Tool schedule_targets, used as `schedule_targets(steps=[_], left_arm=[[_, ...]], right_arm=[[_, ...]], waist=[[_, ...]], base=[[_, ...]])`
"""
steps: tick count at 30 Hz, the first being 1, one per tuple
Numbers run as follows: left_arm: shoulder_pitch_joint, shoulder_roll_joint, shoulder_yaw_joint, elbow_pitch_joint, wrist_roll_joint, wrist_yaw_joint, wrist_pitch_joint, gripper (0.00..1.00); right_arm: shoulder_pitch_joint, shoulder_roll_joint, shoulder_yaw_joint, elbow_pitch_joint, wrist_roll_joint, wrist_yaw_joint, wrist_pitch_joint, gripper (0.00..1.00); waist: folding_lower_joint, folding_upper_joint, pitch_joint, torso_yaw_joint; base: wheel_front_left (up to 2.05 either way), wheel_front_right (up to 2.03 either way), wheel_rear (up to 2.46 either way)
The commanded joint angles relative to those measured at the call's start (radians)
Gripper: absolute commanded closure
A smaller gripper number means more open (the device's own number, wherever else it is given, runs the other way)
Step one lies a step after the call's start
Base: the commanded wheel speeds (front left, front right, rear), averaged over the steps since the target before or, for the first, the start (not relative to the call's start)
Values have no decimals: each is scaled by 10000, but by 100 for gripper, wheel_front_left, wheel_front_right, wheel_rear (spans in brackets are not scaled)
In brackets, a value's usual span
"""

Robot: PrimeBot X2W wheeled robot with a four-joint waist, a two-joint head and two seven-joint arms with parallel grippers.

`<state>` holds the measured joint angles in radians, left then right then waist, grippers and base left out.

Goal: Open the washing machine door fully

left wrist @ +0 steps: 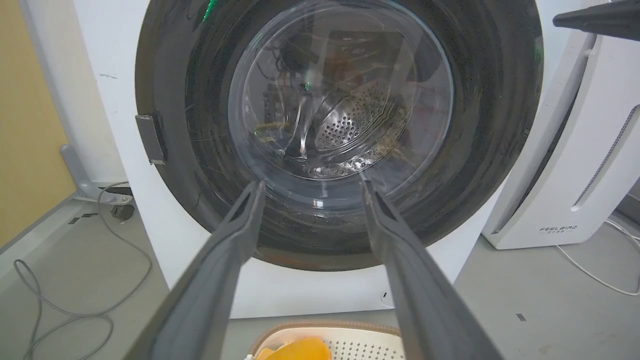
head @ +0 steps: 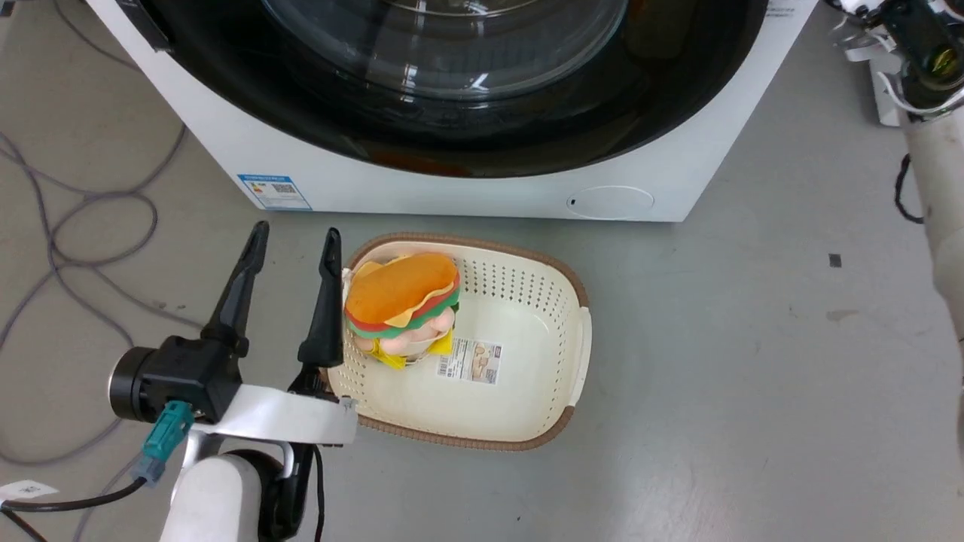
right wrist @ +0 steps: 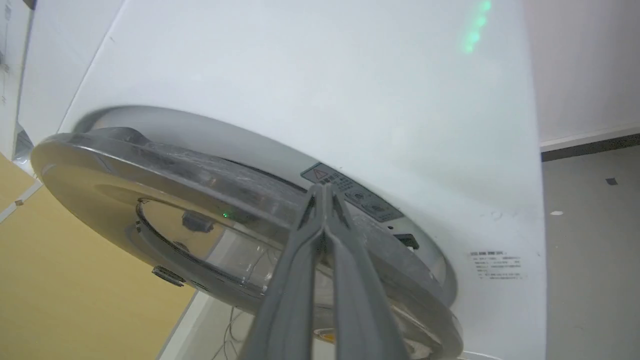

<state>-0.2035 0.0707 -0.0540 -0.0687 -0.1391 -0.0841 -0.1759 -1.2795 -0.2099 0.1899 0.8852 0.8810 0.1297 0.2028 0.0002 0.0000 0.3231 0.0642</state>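
Now right gripper [right wrist: 324, 192], fingers pinched together and empty, is resting its tips at the right edge of the near-shut washing machine door [right wrist: 150, 165], likely to lever it; left gripper [head: 295, 232] is hanging open, empty.

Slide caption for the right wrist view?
Right gripper, shut, tips at the rim of the washing machine door, white washing machine behind.
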Motion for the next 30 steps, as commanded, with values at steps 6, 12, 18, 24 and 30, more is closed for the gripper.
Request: schedule_targets(steps=[6,12,18,24,30], left_arm=[[-322,16,-74,-113,-208,-125,-205,0],[-527,11,-122,-144,-325,-191,-331,0],[-648,11,-150,-156,-414,-245,-436,0],[-801,18,-217,-132,-509,-310,-560,0],[-939,21,-323,-101,-597,-376,-686,0]], right_arm=[[-1169,-153,339,844,158,8,660,100],[-2085,-69,564,1464,76,8,1451,100],[-2717,-13,687,1979,-42,9,2178,100],[-3295,58,734,2590,-207,9,3060,100],[-3875,112,563,3207,-367,9,3742,100]], waist=[[-2,0,370,85],[-2,0,684,151],[-2,0,874,179],[-2,0,1025,208],[-2,0,1147,256]], base=[[0,0,0],[0,0,0],[0,0,0],[0,0,0],[0,0,0]])
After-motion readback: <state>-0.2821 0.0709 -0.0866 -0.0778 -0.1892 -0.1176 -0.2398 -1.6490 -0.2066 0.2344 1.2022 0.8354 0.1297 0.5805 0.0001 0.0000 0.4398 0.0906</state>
